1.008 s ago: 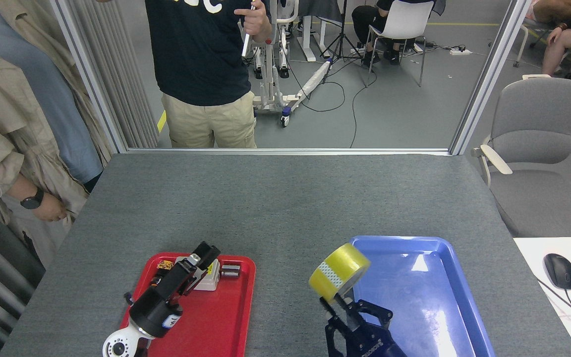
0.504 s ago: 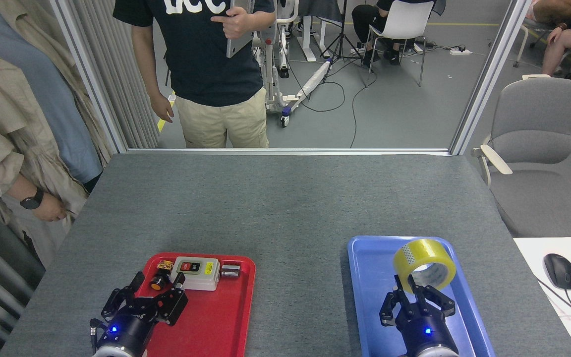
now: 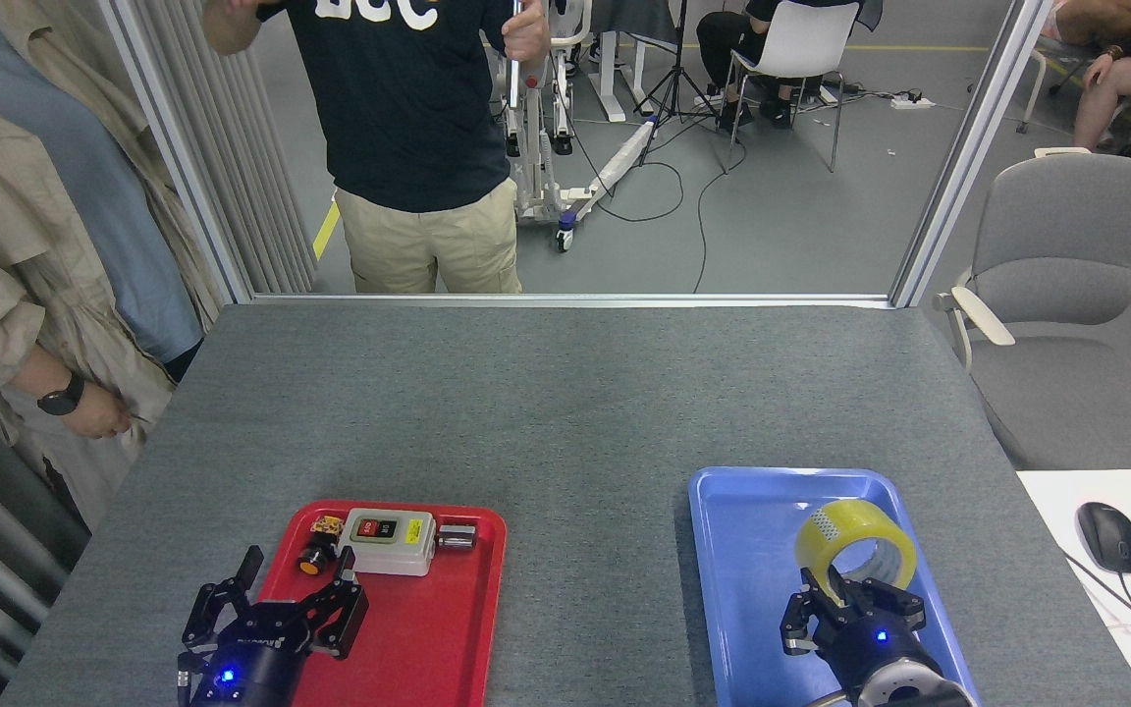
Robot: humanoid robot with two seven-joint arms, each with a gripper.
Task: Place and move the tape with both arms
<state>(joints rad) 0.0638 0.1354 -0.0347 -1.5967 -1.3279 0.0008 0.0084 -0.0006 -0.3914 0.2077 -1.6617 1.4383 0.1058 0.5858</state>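
Here my right gripper point(image 3: 845, 601) pinches the tape point(image 3: 855, 551) over the blue tray point(image 3: 742, 550); my left gripper point(image 3: 271, 609) hovers spread at the red tray's point(image 3: 428, 628) near-left corner.

A robotics lab: felt-topped test table point(image 3: 565, 393), tripod point(image 3: 675, 69), floor cables point(image 3: 664, 187).

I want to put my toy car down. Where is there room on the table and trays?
Biggest free patch: the grey table beyond both trays, plus the strip between them. The red tray is bare near its front, crowded at the back by the switch box. The blue tray is free left of the tape.
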